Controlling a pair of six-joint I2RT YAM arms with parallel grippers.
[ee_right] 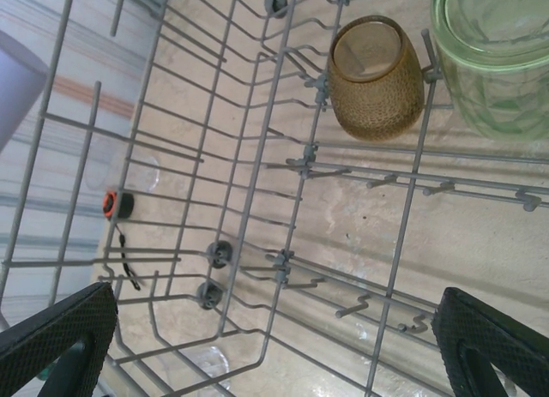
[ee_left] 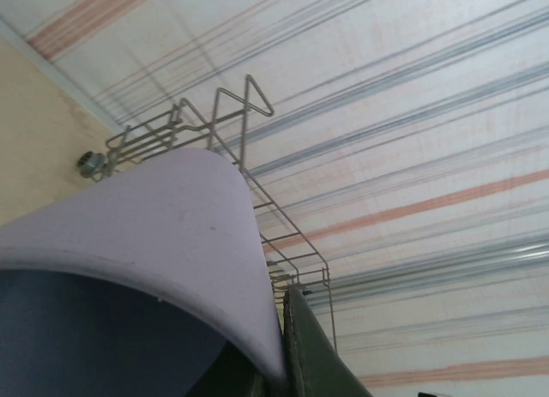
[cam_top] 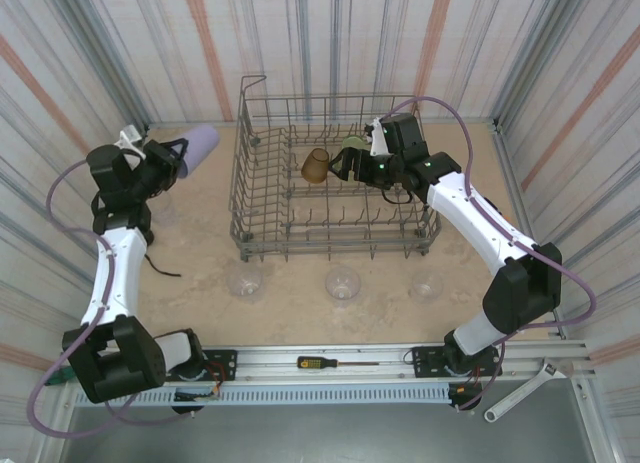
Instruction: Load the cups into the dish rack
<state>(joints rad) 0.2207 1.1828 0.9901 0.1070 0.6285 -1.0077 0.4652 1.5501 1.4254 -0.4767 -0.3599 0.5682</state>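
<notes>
Currently, the left claw (cam_top: 178, 155) is clamped on the rim of a lavender cup (cam_top: 201, 143), holding it in the air to the left of the dish rack (cam_top: 262, 208), clear of its side wall and with its base pointing toward the rack. From the left wrist, the lavender cup (ee_left: 171, 243) has its wall pressed against a dark finger (ee_left: 309, 358), with the upper wires of the dish rack (ee_left: 257, 157) beyond it. The right claw (cam_top: 360, 151) hangs over the far right part of the rack with its jaws spread wide apart and nothing between them. From the right wrist, the right claw (ee_right: 274, 345) looks down on the tines, where an amber cup (ee_right: 375, 75) lies tilted inside the dish rack (ee_right: 257, 200), just beside a green cup (ee_right: 493, 54). Three clear cups (cam_top: 343, 281) stand on the table (cam_top: 200, 283) in a row near the rack's near side. A screwdriver (cam_top: 330, 362) and a wrench (cam_top: 525, 388) lie by the arm bases.
</notes>
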